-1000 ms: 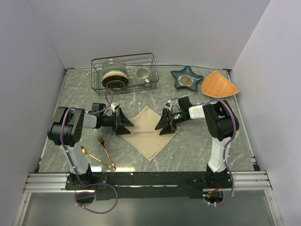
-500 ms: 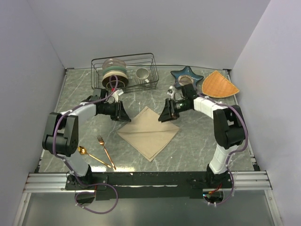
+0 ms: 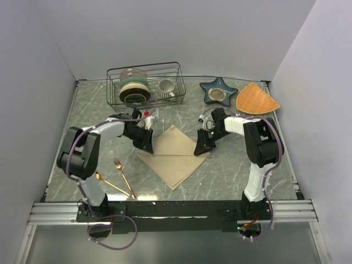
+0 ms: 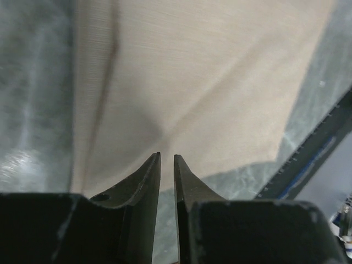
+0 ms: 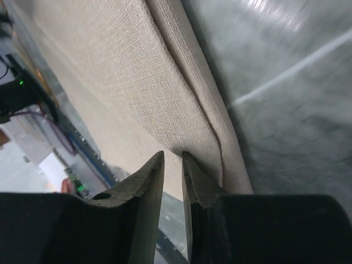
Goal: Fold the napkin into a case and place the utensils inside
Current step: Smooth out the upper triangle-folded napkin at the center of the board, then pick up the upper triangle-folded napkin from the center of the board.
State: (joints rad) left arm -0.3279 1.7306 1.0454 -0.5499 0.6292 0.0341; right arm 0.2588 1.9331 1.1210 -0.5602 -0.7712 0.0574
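Left gripper [image 3: 147, 144] and right gripper [image 3: 201, 147] have dropped onto napkin [image 3: 175, 159], jaws nearly closed and empty near its side corners; fold already made; next, lift evenly.

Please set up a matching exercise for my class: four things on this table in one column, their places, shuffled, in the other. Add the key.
1. beige cloth napkin
2. shiny gold fork
3. orange wedge-shaped woven mat
4. black wire dish rack

A. far right corner
B. far side, left of centre
C. in the middle
D. near left, beside a gold spoon

Pairs: 1-C, 2-D, 3-A, 4-B
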